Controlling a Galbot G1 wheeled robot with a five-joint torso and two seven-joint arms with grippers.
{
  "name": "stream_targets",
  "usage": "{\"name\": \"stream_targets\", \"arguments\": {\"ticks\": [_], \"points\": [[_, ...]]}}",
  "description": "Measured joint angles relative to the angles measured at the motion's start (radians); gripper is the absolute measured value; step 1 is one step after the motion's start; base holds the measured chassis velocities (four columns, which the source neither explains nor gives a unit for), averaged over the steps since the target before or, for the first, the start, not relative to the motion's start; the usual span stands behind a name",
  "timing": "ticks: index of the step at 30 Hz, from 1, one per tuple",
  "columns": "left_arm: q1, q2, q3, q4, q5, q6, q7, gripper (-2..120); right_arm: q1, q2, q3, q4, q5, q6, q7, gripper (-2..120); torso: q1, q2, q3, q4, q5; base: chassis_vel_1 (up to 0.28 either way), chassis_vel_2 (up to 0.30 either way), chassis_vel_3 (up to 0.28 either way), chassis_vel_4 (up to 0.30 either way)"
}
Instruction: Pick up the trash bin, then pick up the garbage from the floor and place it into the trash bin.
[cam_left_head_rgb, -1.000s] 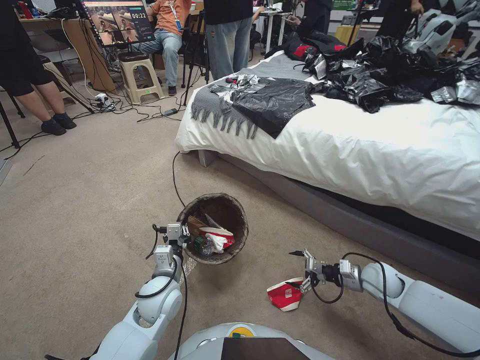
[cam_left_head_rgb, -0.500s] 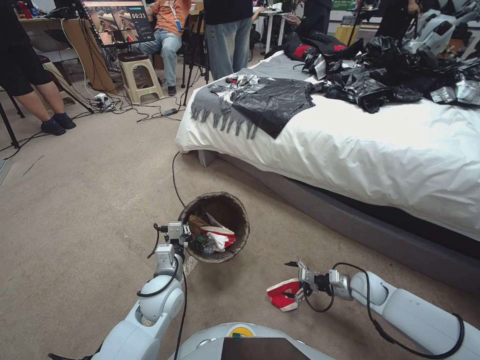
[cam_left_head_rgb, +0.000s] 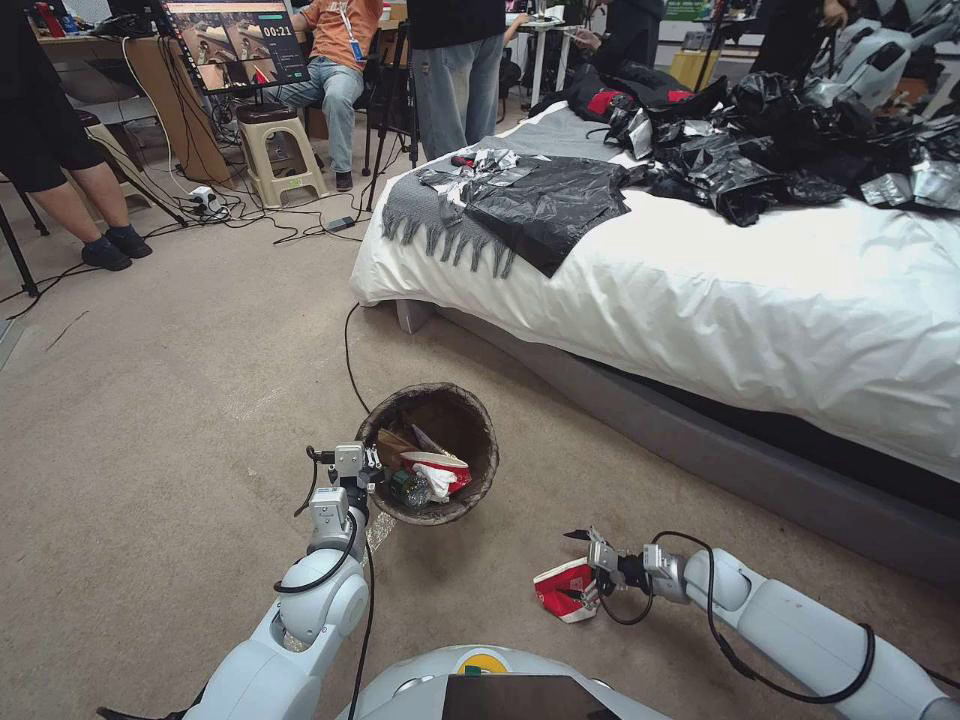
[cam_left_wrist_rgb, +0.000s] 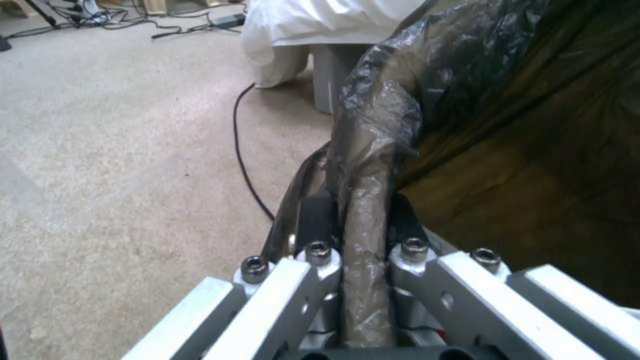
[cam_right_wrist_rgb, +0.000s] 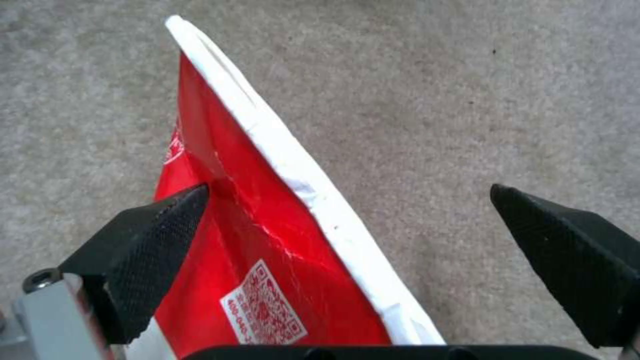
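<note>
Status: my left gripper (cam_left_wrist_rgb: 353, 225) is clamped on the bag-lined rim of the small round bin with the dark brown liner (cam_left_head_rgb: 462, 418), bin tilted just off the beige carpet (cam_left_head_rgb: 180, 420) (litter already inside). My right gripper (cam_right_wrist_rgb: 347, 220) is spread wide around the flattened red-and-white paper carton (cam_right_wrist_rgb: 267, 250) lying on the carpet beside the bin, one pad touching it.

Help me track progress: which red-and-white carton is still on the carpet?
The flattened carton between the open right gripper's fingers; the other red-white container lies inside the trash bin.
</note>
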Motion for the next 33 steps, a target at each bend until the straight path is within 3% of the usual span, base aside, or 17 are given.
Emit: {"name": "stream_targets", "arguments": {"ticks": [11, 27, 33], "points": [[-0.008, -0.001, 0.004, 0.004, -0.001, -0.001, -0.001, 0, 0.005, 0.05, -0.007, -0.07, -0.016, 0.023, 0.001, 100, 0.0, 0.0, 0.0, 0.0, 0.0, 0.0, 0.0, 0.0, 0.0], [-0.015, 0.009, 0.008, 0.004, -0.012, -0.001, -0.006, 0, -0.034, 0.081, -0.006, -0.051, -0.021, 0.034, -0.028, 39, 0.0, 0.0, 0.0, 0.0001, 0.0002, 0.0, 0.0, 0.0, 0.0], [-0.015, 0.009, 0.008, 0.003, -0.013, -0.001, -0.007, 0, -0.037, 0.081, -0.005, -0.045, -0.021, 0.033, -0.031, 30, 0.0, 0.0, 0.0, 0.0, 0.0001, 0.0, 0.0, 0.0, 0.0]]}}
